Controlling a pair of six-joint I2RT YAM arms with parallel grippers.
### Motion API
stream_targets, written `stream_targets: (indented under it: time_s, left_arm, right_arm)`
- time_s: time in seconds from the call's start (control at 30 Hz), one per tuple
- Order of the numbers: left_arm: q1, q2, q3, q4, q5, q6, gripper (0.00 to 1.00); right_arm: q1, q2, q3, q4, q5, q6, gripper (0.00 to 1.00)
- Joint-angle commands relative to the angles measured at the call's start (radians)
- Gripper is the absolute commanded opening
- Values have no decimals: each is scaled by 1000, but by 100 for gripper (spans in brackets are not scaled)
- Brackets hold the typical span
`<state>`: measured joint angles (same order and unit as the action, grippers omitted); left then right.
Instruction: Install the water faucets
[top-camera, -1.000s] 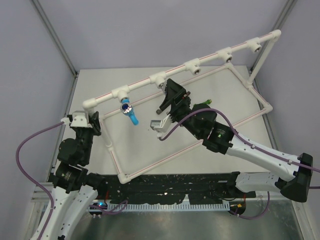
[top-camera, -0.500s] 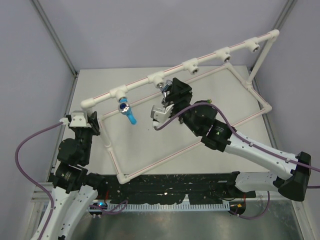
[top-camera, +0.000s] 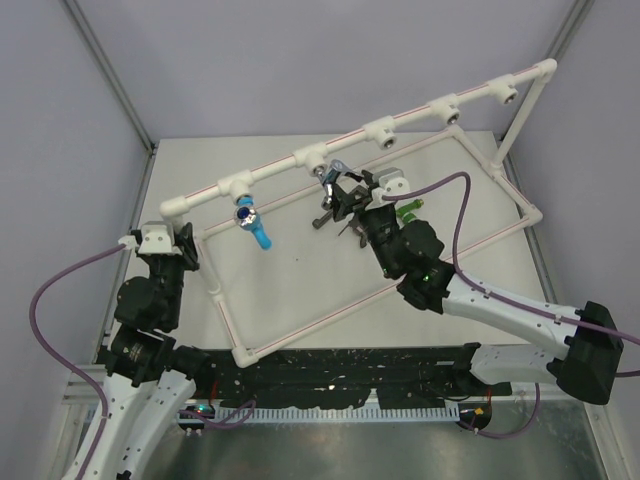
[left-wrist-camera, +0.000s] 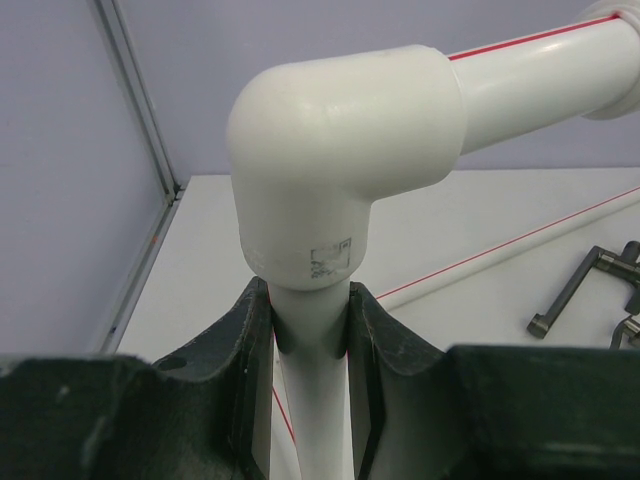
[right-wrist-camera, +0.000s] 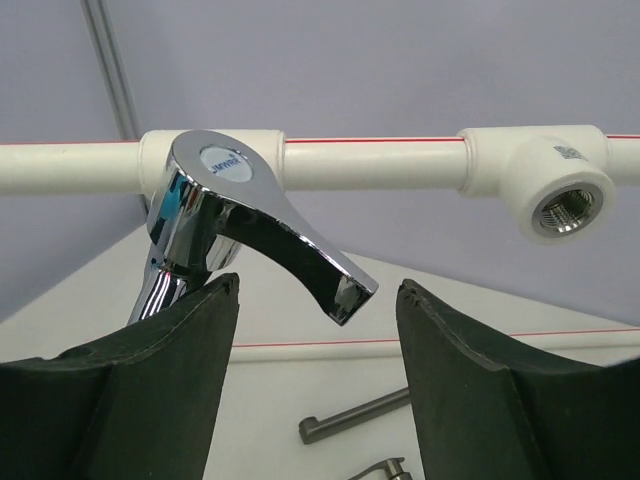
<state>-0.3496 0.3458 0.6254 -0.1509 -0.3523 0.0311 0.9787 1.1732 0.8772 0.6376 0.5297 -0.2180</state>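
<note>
The chrome faucet hangs at a tee of the white pipe frame, its lever reaching between my right gripper's open jaws without touching them. In the top view the right gripper sits just below the chrome faucet. A blue faucet hangs from the neighbouring tee. A green faucet and two dark faucets lie on the table. My left gripper is shut on the frame's upright pipe under the corner elbow.
An empty threaded socket is on the top pipe to the right of the chrome faucet, with more sockets further along. The dark faucets lie under my right gripper. The frame's lower pipes ring the table's middle.
My right wrist has turned about its own axis at the chrome faucet and stayed at about the same height. The left gripper has kept its hold on the frame.
</note>
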Motion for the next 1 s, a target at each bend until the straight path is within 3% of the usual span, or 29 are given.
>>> stream_targets:
  time_s: [0.0,0.3,0.43,0.67,0.97]
  left_arm:
    - [-9,-1,-6,-58,53,32,0]
    - [-11,1,-4,-58,55,32,0]
    - [-9,4,-4,-59,55,32,0]
    - [-9,4,-6,-58,53,30,0]
    - [-11,2,-4,-58,58,30,0]
  right_arm:
    - [29,-30,34,119,-95,108,72]
    - [29,-156,97,-382,-233,-680,82]
    - [29,-152,146,-499,-261,-1010,85]
    - [34,-98,180,-503,-267,-1413,89]
    - [35,-61,172,-392,-250,-1661,91]
